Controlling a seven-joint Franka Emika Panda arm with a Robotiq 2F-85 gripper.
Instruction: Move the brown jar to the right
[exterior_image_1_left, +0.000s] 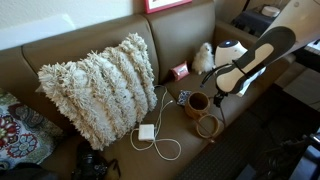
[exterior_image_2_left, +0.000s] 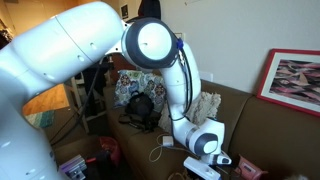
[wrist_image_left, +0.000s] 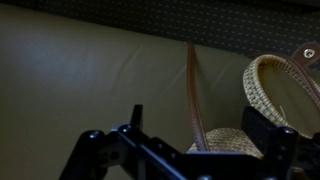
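End effector (exterior_image_1_left: 212, 90), jaws spread and empty, hovers just beside the brown jar (exterior_image_1_left: 197, 102), which stands near the white cable (exterior_image_1_left: 160, 110). Risk: an off-centre closure could tip the jar or snag its attached lid (exterior_image_1_left: 208, 126).

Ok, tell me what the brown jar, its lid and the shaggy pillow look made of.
Brown jar: tan woven straw or grass, with a brown strap, perhaps leather.
Lid: tan woven straw or grass, judging by coiled ribs in the wrist view.
Pillow: cream yarn, matte, long shaggy tufts in rows.
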